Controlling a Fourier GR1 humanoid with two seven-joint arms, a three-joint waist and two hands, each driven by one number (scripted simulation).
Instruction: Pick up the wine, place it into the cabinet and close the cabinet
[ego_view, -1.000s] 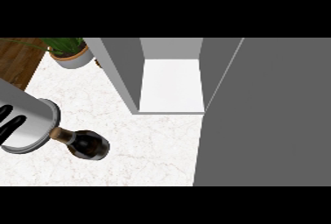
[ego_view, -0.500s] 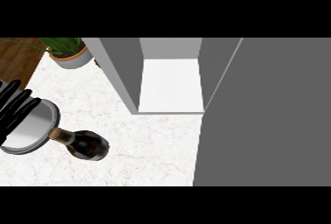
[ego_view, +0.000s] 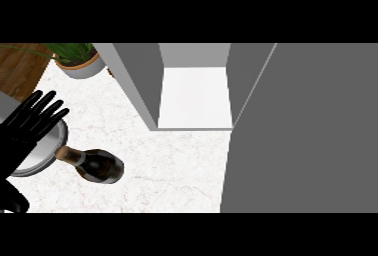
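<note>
reaching w/ left robot hand (ego_view: 33, 122) at left of frame, fingers straight and spread, holding nothing. wine (ego_view: 94, 164) stands on counter (ego_view: 177, 165) lower left, just right of it. best to wrap the body before lifting toward open cabinet (ego_view: 193, 95) at upper centre.

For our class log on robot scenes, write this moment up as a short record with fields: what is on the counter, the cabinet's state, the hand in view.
wine bottle: on the white marbled counter, not held
cabinet: open, white shelf bare
cabinet door: swung open at the right
potted plant: at the counter's far left corner
left hand: open, fingers spread, beside the bottle
right hand: not in view
</note>
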